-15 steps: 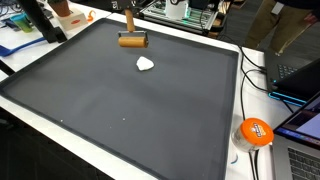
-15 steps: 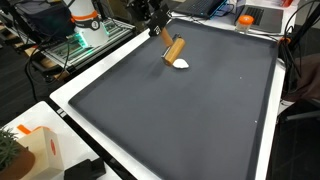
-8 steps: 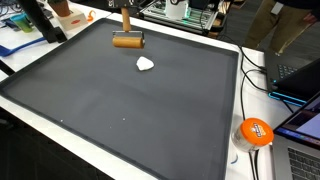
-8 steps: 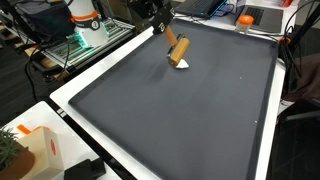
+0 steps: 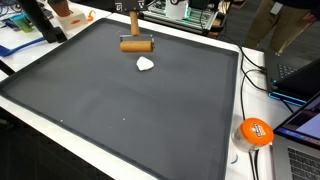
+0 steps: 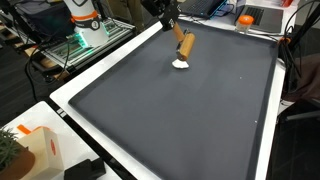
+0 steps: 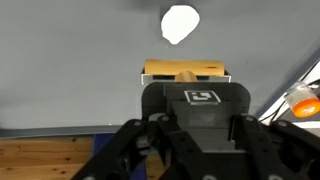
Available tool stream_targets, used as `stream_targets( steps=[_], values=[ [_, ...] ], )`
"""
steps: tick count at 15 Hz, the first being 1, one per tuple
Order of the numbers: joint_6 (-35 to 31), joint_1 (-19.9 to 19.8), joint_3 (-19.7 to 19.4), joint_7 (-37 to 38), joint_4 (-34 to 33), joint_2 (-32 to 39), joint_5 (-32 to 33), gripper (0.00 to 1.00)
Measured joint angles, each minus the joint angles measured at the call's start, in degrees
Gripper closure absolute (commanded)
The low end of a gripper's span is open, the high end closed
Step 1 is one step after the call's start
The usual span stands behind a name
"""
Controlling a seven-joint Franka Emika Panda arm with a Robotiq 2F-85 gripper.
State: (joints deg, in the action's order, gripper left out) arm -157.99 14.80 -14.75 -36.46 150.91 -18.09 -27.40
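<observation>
A small wooden roller (image 5: pixel 136 45) with an upright wooden handle (image 5: pixel 133 22) hangs near the far edge of the dark mat (image 5: pixel 110 110). My gripper (image 6: pixel 168 16) is shut on that handle from above. In the exterior view from the mat's other side the roller (image 6: pixel 186 45) tilts, and its lower end is just over a white lump (image 6: pixel 180 64). That white lump (image 5: pixel 145 64) lies on the mat slightly nearer than the roller. In the wrist view the roller (image 7: pixel 185 70) shows beyond the gripper body, with the white lump (image 7: pixel 180 24) past it. My fingertips are hidden there.
The mat lies on a white table (image 5: pixel 235 165). A jar with an orange lid, cables and a laptop (image 5: pixel 300 140) sit by one side. A potted plant and a box (image 6: pixel 35 150) stand beside the other side.
The roller has swung and shifted a little across the mat's far edge, ending closer to the white lump. The lump has not moved.
</observation>
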Motion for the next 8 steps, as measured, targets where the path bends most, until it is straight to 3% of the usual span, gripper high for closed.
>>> stream_targets(
  steps=[4, 8],
  values=[
    [-1.63, 2.07, -1.23, -4.70, 0.96, 0.38, -3.31, 0.78],
    [-6.00, 4.78, -4.67, -11.66, 2.20, 0.12, -11.37, 0.78]
  ],
)
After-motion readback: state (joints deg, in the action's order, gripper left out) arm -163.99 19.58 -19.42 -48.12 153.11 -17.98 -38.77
